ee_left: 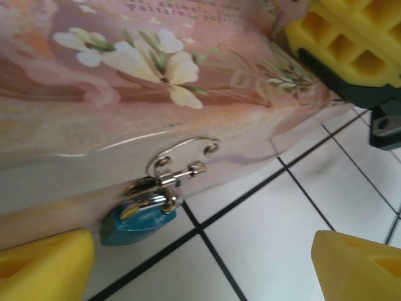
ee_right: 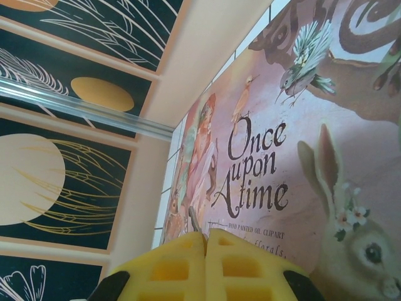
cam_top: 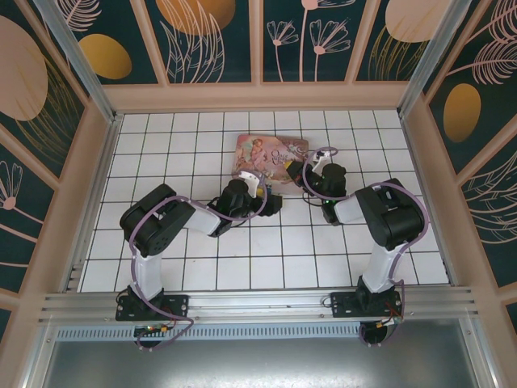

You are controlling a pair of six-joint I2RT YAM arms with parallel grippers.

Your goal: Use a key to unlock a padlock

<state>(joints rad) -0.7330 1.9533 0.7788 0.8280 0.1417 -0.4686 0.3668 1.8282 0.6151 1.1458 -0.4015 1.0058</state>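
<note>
I'm at the approach. My left gripper (ee_left: 200,257) is released wide, with the padlock (ee_left: 139,224) between its fingers, hanging from the clasp (ee_left: 182,157) at the foot of the tin box (ee_left: 188,44) front wall. My right gripper (ee_right: 205,254) is clenched over the box lid; whether it pinches the key I cannot tell. Next, I judge, I steady the lock body. The box wall crowds one side — open tile (ee_left: 276,238) lies away from it.
</note>
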